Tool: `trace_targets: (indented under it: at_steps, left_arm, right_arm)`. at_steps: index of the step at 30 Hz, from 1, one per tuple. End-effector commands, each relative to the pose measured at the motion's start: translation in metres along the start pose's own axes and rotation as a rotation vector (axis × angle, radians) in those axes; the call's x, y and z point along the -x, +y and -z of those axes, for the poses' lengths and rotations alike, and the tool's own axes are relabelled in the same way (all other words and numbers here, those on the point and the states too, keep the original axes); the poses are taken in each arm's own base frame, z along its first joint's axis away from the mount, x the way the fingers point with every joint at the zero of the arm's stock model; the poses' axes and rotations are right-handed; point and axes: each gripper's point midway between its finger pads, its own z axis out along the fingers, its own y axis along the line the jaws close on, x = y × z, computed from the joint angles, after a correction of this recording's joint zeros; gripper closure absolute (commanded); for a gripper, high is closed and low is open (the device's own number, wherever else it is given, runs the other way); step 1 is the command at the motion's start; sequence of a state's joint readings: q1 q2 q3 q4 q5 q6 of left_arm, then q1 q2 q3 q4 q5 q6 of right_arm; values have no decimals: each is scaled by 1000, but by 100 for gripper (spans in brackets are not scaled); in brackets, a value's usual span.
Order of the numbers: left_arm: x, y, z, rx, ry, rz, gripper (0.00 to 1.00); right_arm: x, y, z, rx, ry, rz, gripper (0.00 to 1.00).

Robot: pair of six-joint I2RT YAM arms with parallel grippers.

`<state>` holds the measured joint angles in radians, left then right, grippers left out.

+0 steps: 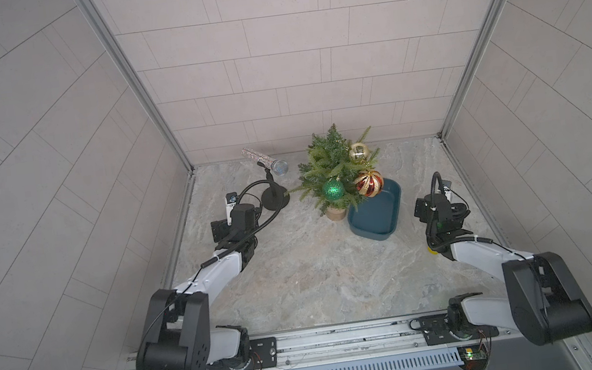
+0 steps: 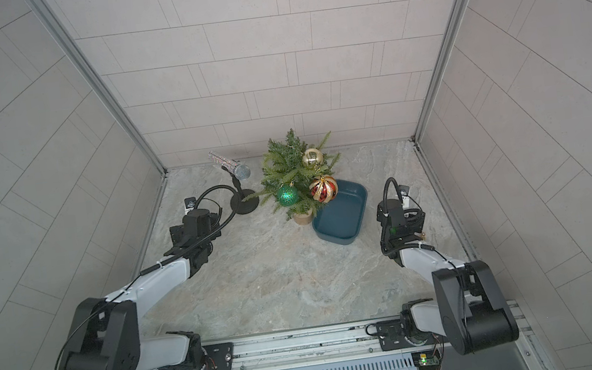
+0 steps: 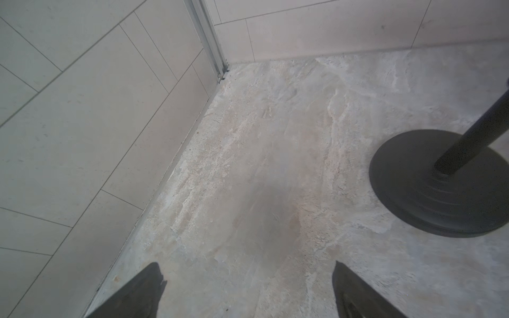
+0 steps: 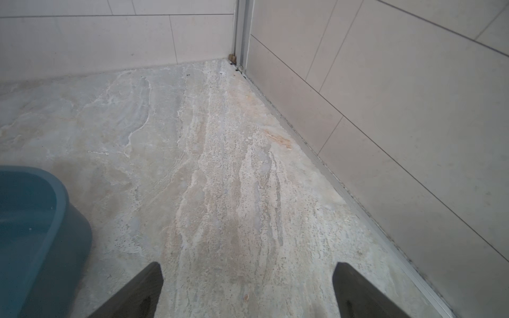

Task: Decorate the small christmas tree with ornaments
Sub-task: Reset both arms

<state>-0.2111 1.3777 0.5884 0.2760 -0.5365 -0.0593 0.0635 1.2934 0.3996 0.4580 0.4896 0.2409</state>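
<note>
The small christmas tree (image 1: 334, 166) stood near the back of the table (image 1: 298, 281), green ornament (image 1: 333, 189), striped ornament (image 1: 368, 183) and gold ornament (image 1: 358, 151) hanging on its branches, a teal tray (image 1: 379, 221) just beside. The left jaws and right jaws gaped empty, well apart.

Tree (image 1: 325, 169): deep green needles, tan pot (image 1: 335, 215). Gold bauble (image 1: 358, 151): shiny, plain. Striped bauble (image 1: 368, 183): red and gold bands. Green bauble (image 1: 333, 189): glittery. Tray (image 1: 377, 216): dark teal, plain. Microphone (image 1: 279, 167): sparkly silver, on black stand (image 1: 275, 202). Bench (image 1: 316, 268): mottled grey-beige, stone-veined. Walls (image 1: 271, 62): pale grey tile, thin dark seams.
</note>
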Motion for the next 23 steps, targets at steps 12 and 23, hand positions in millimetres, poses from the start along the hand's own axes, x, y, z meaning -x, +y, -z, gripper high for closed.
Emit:
trace_targets:
  at_steps: [12,23]
  left_arm:
    - [-13,0,-15,-9,-266,108,0]
    - [-13,-4,-30,-100,-202,121,0]
  right_arm:
    - [5,41,-21,141,-163,87,0]
    - [6,46,-19,161,-183,100,0]
